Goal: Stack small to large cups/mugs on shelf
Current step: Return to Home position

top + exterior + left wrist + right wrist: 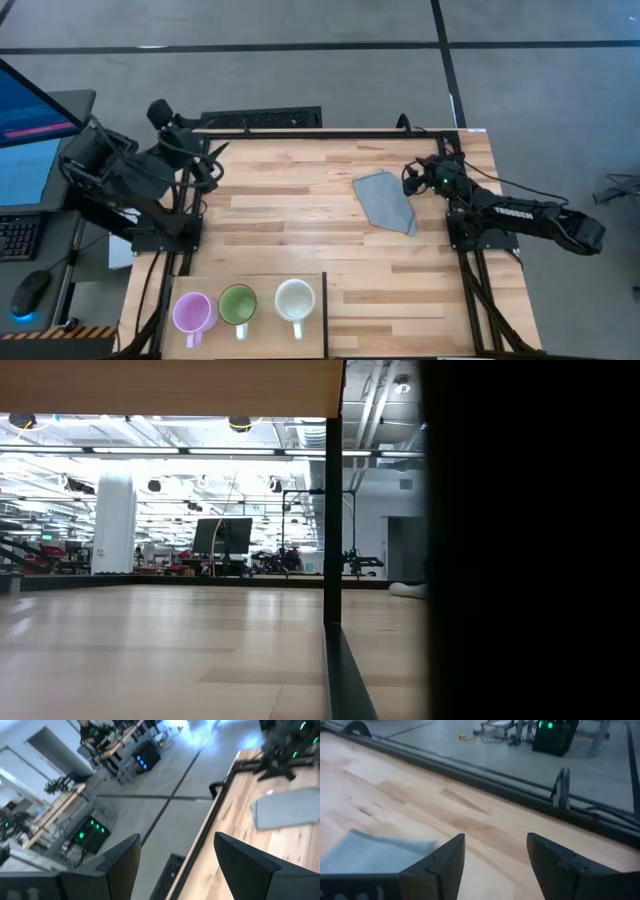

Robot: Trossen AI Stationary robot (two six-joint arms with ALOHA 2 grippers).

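Spread and empty, the left arm's fingers and the right arm's fingers are at opposite sides of the bench, away from the shelf, where the purple mug, green mug and white mug stand in a side-to-side row, nearer the left arm.

White lettering "TROSSEN" along the dark right arm, seen from above; nothing else legible

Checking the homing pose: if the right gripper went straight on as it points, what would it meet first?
The right gripper would likely meet bare tabletop first, with the grey cloth off to one side; depth unclear.
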